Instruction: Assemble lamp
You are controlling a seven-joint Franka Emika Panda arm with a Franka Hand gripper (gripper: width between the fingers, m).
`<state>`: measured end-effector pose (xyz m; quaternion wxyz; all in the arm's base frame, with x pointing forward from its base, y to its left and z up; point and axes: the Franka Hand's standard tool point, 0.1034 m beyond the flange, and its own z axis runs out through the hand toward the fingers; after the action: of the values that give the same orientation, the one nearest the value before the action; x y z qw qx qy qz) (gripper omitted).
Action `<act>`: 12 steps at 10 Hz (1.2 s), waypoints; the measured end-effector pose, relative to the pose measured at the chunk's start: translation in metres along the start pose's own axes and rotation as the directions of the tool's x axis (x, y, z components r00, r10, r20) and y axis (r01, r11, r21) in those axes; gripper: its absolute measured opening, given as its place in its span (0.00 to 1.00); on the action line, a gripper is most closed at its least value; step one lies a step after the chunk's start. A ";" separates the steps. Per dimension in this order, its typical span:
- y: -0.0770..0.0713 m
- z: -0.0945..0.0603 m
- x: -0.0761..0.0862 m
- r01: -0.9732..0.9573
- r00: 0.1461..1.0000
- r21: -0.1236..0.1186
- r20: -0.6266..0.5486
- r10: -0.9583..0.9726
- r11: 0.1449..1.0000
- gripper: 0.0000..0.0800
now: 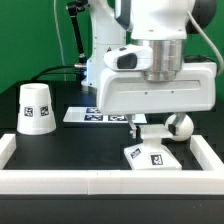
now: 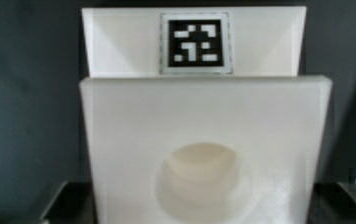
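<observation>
The flat square lamp base [image 1: 151, 153] lies on the black table near the front wall, directly under my gripper [image 1: 140, 128]. In the wrist view the base [image 2: 201, 120] fills the picture, showing a tag and an oval socket hole. My gripper [image 2: 201, 208] straddles it, and both dark fingers [image 2: 50, 205] press against its two sides, so the jaws are shut on the base at a wide span. The ball-topped bulb [image 1: 178, 127] lies just beside the base on the exterior view's right. The cone shade [image 1: 36, 108] stands upright at the exterior view's left.
A low white wall [image 1: 100, 180] runs along the table's front and sides. The marker board [image 1: 92, 115] lies flat at the back, behind the gripper. The arm's white body rises over the middle of the table.
</observation>
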<state>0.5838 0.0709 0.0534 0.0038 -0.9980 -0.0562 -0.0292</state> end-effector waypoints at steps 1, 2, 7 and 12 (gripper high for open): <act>-0.010 0.000 0.010 -0.022 1.000 0.002 -0.012 0.022 1.000 0.67; -0.017 0.001 0.018 -0.024 1.000 0.003 -0.016 0.024 1.000 0.67; -0.025 0.001 0.037 -0.036 0.999 0.011 -0.034 0.037 0.999 0.67; -0.026 0.001 0.038 -0.035 0.999 0.011 -0.033 0.035 0.999 0.67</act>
<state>0.6187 0.1005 0.0543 0.0102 -0.9982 -0.0389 -0.0452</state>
